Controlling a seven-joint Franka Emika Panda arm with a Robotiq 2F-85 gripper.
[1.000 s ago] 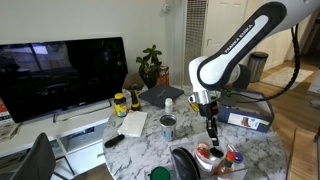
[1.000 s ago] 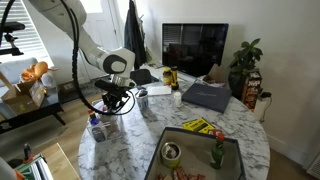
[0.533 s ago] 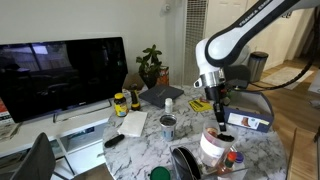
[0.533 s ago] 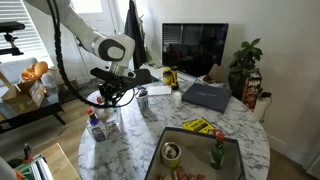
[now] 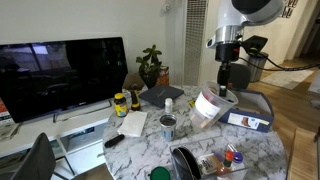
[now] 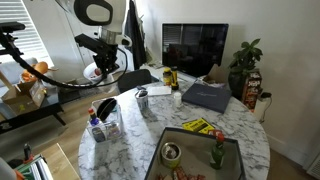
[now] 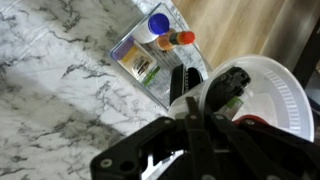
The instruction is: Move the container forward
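Marble tabletop [image 7: 60, 90] w/ can [image 5: 168, 125], jar [image 5: 120, 103] & bottle tray [image 7: 125, 52] below; fingers [image 7: 184, 85] pinch tilted container [image 7: 265, 100] by its rim, mid-air.

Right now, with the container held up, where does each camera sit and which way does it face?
Exterior view: beside the marble table, facing across it to the TV at picture left; arm and tool holding the container at picture right.
Exterior view: at the table's tray end, facing the TV head-on; arm at picture left.
Wrist view: looks down past the tool at marble and a clear bin.
Shared: both exterior views show TV, container and plant.
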